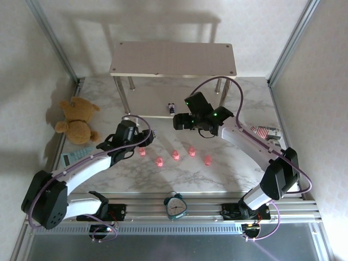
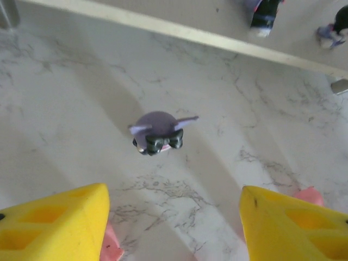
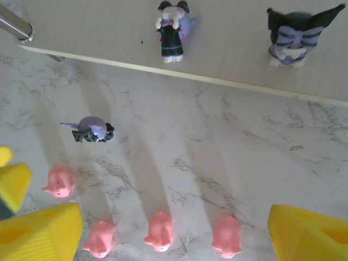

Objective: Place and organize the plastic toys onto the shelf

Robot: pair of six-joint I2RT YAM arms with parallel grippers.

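Left gripper [image 2: 174, 217] and right gripper [image 3: 179, 231] both gaping, holding nothing. 1 purple figurine [image 2: 157, 133] sits on the table [image 2: 65, 109], 2 more on the shelf [image 3: 228, 54].

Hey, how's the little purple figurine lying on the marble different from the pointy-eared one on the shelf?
The purple figurine lies tipped over on the marble table; the pointy-eared figurine stands upright on the shelf. The first looks mostly pale purple; the second has dark ears over a striped purple body. Both are small purple-and-dark toys.
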